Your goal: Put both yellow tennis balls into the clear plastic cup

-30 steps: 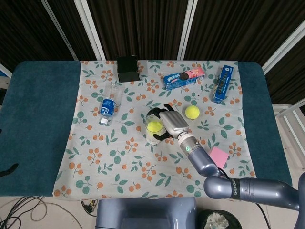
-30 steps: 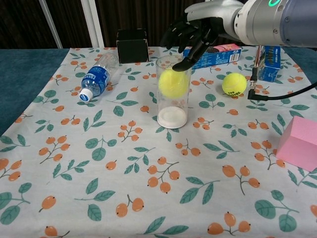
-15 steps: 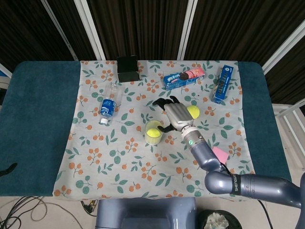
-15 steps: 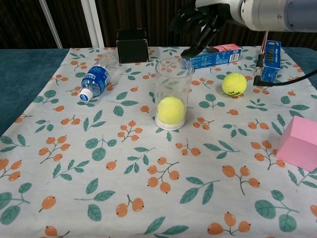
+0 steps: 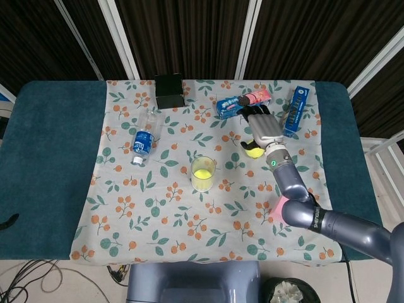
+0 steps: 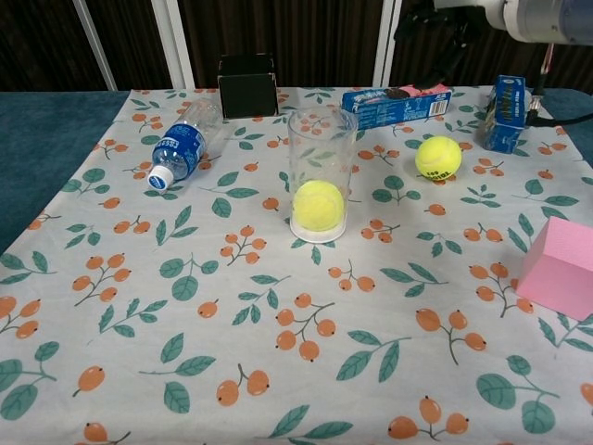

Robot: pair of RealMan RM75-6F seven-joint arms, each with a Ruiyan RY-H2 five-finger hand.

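Observation:
The clear plastic cup point(image 5: 203, 175) point(image 6: 321, 171) stands upright mid-cloth with one yellow tennis ball point(image 5: 202, 174) point(image 6: 318, 205) resting on its bottom. The second yellow tennis ball point(image 5: 253, 151) point(image 6: 438, 158) lies on the cloth to the cup's right. My right hand point(image 5: 264, 128) point(image 6: 435, 19) hovers high over that second ball with its fingers apart, holding nothing; the chest view shows its dark fingers, silver hand and part of the forearm at the top edge. A dark sliver at the left edge of the head view may be my left hand point(image 5: 5, 219); how its fingers lie is hidden.
A water bottle point(image 5: 144, 136) point(image 6: 182, 141) lies left of the cup. A black box point(image 5: 169, 91) point(image 6: 247, 85), a cookie pack point(image 5: 235, 104) point(image 6: 394, 104) and a blue box point(image 5: 294, 111) point(image 6: 505, 113) line the back. A pink block point(image 6: 561, 267) sits front right.
The first ball left my right hand and dropped to the cup's bottom. The right hand moved away from the cup and swung right and back, ending above the second ball.

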